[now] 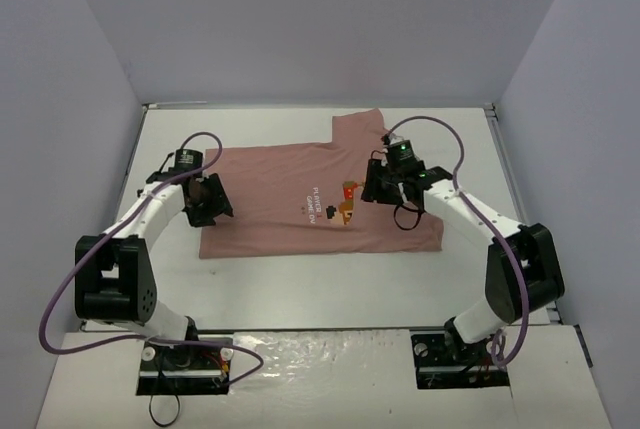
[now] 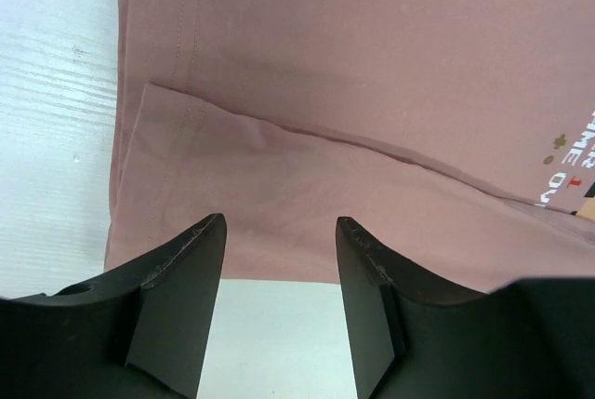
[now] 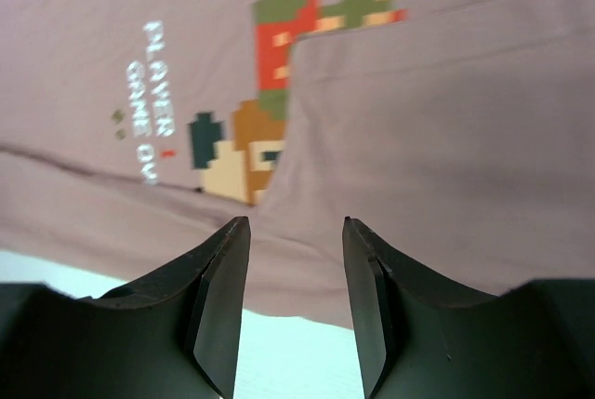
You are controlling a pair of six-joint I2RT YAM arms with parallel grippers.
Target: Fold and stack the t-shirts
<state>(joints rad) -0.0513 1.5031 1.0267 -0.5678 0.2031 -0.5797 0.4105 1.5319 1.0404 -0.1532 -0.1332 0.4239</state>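
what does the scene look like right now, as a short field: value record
garment: pink t-shirt, partly folded, flat on white table
print: pixel figure, partly covered by folded flap
left pincer: open, empty, above the shirt's left edge
right pincer: open, empty, above the print

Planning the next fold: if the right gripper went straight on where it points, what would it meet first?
Most likely the pink t-shirt: the right gripper, jaws open, aims at its folded-over layer beside the pixel print. Depth is unclear.
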